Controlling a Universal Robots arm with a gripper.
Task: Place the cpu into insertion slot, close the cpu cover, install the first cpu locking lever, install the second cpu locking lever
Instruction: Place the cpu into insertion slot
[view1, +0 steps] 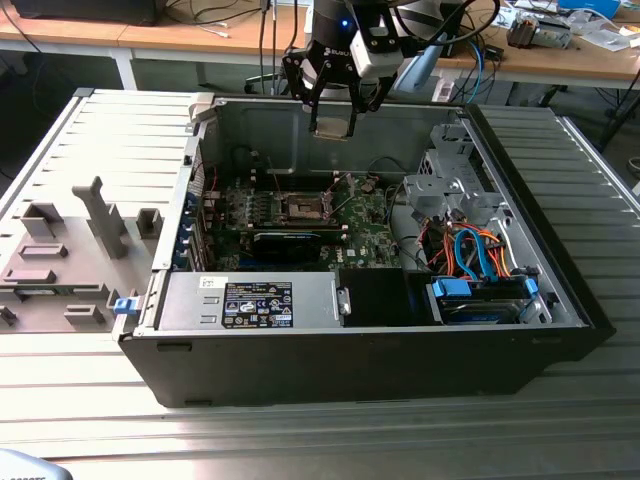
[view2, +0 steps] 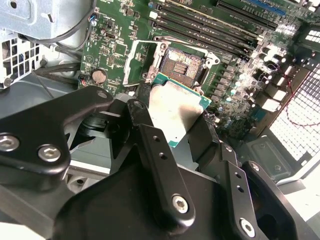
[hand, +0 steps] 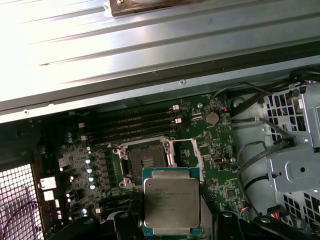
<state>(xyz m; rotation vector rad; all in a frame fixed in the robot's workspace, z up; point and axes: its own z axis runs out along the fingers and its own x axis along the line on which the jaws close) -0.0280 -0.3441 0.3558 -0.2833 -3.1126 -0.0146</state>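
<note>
A ribbed grey metal tabletop (view1: 300, 440) carries an open black computer case (view1: 350, 365), with a green circuit board (view1: 365, 235) lying flat inside. The black gripper (view1: 333, 120) hangs over the case's far wall, its fingers (view2: 139, 114) clamped on the edges of the small square silvery-topped cpu (hand: 171, 201). Below and apart from it, the dark-centred square insertion slot (hand: 145, 161) lies bare, with the thin silvery cpu cover (hand: 200, 155) swung open beside it.
</note>
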